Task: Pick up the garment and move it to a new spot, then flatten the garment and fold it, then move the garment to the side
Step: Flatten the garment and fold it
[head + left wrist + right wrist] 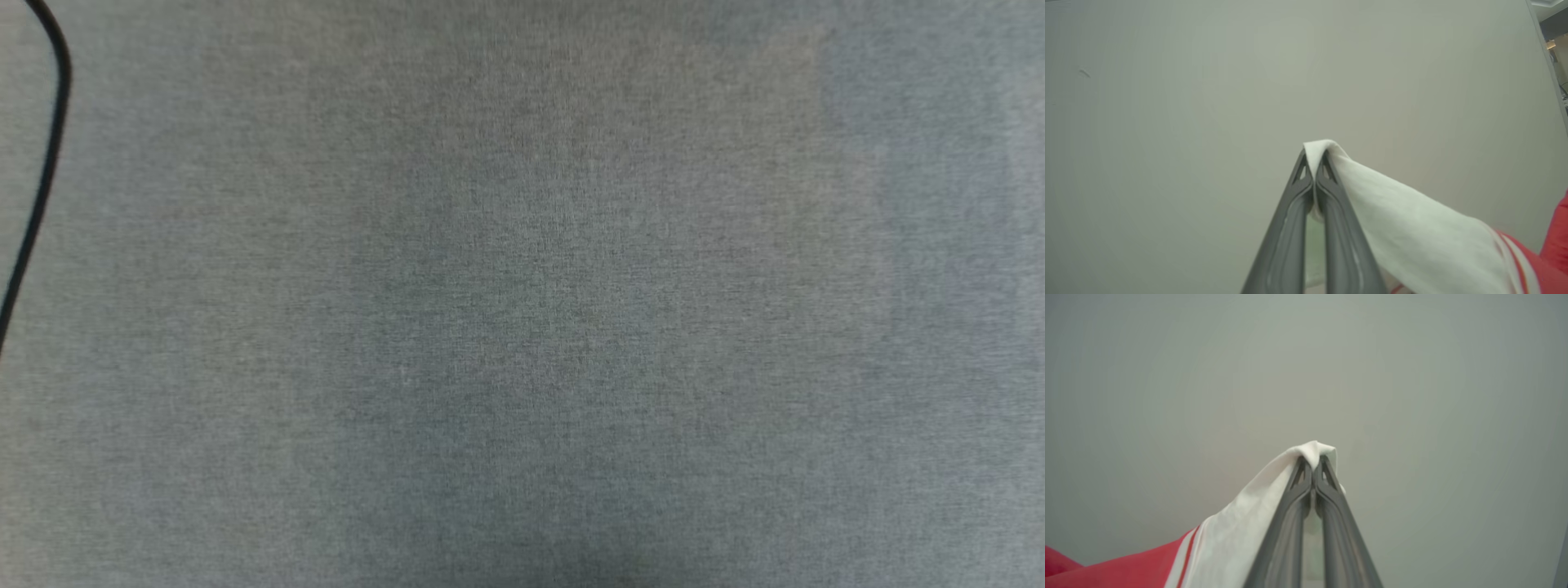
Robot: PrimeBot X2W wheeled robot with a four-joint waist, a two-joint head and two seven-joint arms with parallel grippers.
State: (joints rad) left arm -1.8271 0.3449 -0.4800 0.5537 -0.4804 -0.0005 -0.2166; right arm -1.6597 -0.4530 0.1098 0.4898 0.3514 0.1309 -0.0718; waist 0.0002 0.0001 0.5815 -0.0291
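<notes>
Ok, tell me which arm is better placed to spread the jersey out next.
Neither leads: left gripper and right gripper are each shut on a white sleeve of the jersey, so both should probably lower it together.

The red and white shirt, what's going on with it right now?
The robot holds the garment with both arms. Its left fingers are shut on a white part beside the striped trim, and its right fingers pinch another white part the same way. The red cloth trails off to the side in each wrist view. It is not yet laid flat or folded.
</notes>
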